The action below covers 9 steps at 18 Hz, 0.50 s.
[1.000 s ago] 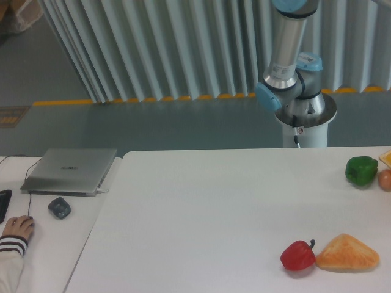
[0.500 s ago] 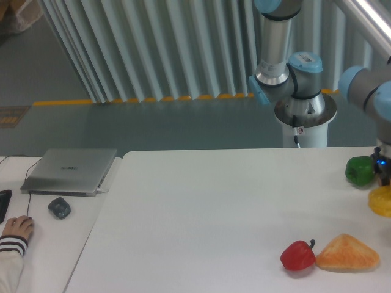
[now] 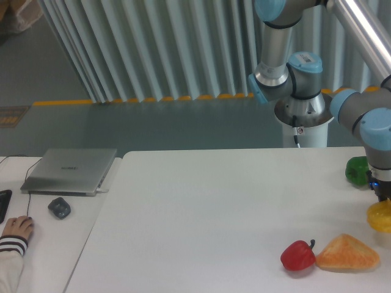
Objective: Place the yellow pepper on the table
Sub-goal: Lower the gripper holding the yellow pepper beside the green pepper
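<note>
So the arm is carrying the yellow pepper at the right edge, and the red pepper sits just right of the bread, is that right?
Not quite. In the camera view the red pepper sits just left of the bread, touching it or nearly so. The rest holds: the yellow pepper hangs under the arm's tool at the right edge, above the table.

Pale ribbed curtain wall [image 3: 153,49] behind, grey floor [image 3: 153,125] with yellow stripe [image 3: 140,99], white side desk [image 3: 43,244] at left.
</note>
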Motion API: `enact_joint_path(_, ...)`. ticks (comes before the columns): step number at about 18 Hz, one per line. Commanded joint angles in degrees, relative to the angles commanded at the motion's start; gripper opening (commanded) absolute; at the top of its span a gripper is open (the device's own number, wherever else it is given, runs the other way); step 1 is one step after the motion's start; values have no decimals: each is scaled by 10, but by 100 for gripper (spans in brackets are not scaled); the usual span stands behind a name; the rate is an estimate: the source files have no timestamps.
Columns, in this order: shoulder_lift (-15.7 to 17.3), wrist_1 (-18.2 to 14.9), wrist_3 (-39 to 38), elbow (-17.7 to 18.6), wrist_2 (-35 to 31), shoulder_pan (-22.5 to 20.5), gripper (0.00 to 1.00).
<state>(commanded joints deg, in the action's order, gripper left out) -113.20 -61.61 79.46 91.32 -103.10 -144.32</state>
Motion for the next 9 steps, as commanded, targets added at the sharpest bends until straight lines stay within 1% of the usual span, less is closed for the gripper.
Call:
enact_joint_path(3, -12, 11, -8, 0, -1, 11, 52)
enact_joint_path(7, -31, 22, -20, -2, -28, 27, 52)
enact_joint_path(8, -33, 24, -20, -2, -29, 29, 57)
enact_joint_path(9, -32, 25, -21, -2, -29, 29, 66)
